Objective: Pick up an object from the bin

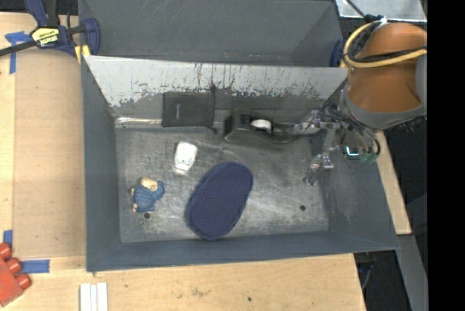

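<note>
Bin (283, 190) holds one blue pad (219, 199), perhaps four others.

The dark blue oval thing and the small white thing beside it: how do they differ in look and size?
The dark blue oval thing is much larger than the small white thing. The blue one is a long oval lying slanted; the white one is short and blocky. Both lie on the bin floor, left of its centre.
</note>
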You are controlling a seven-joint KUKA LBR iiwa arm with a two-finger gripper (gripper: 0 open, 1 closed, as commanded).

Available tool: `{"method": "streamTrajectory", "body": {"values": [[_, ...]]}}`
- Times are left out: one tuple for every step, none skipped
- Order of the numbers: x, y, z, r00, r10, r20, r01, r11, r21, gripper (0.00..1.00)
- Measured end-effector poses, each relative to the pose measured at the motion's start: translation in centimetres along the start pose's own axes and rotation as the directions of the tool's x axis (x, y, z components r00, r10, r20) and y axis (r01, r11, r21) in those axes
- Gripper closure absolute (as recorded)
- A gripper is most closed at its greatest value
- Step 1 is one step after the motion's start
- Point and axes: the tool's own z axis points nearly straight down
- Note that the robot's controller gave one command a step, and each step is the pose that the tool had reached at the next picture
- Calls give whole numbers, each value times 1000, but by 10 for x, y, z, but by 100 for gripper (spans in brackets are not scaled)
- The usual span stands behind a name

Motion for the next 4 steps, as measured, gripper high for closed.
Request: {"method": "streamTrajectory", "body": {"values": [[-48, 31, 21, 993, -118, 10, 118, 993, 1, 0], [-47, -32, 60, 997, 74, 6, -74, 997, 1, 0], [-55, 17, 68, 999, 50, 5, -50, 999, 2, 0], [-58, 14, 64, 998, 53, 20, -53, 999, 3, 100]]}}
